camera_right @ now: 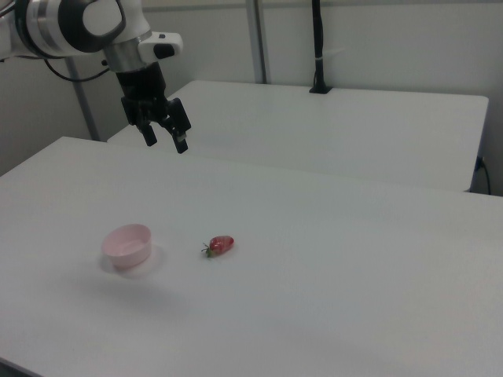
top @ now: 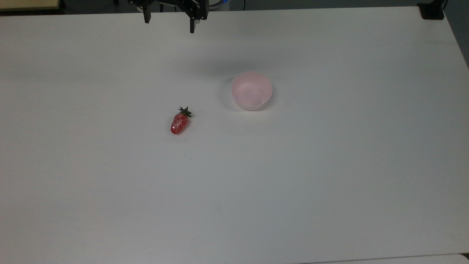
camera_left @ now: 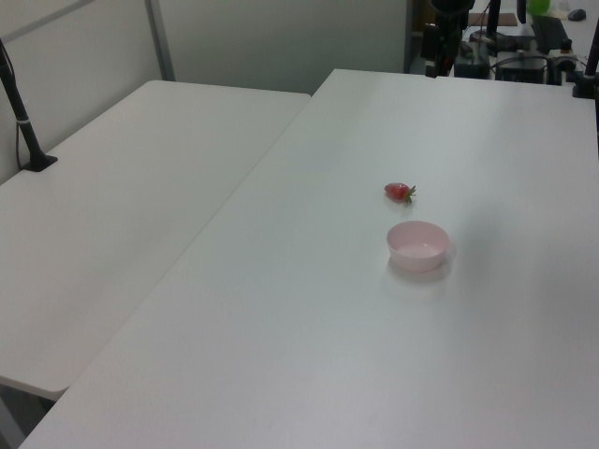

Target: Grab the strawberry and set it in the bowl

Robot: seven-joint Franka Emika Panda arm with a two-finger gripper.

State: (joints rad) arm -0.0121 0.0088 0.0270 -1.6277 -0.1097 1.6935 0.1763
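A glossy red strawberry [top: 179, 123] with a dark green cap lies on its side on the white table [top: 293, 183]; I also see the strawberry [camera_left: 399, 192] in the left view and the strawberry [camera_right: 221, 245] in the right view. The pale pink bowl [top: 251, 91] stands empty a short way off, to the strawberry's right in the top view; the bowl [camera_left: 417, 245] and bowl [camera_right: 127, 245] appear in the side views. My gripper [top: 169, 22] hangs open, high above the table's far edge, well away from both; the gripper [camera_right: 165, 138] holds nothing.
A second white table [camera_left: 122, 215] adjoins this one on the left view's left. A black post [camera_left: 21, 108] stands clamped on it. Equipment and cables [camera_left: 524, 47] crowd the far end behind the arm's base. A black clamp [top: 432, 11] sits at the table's corner.
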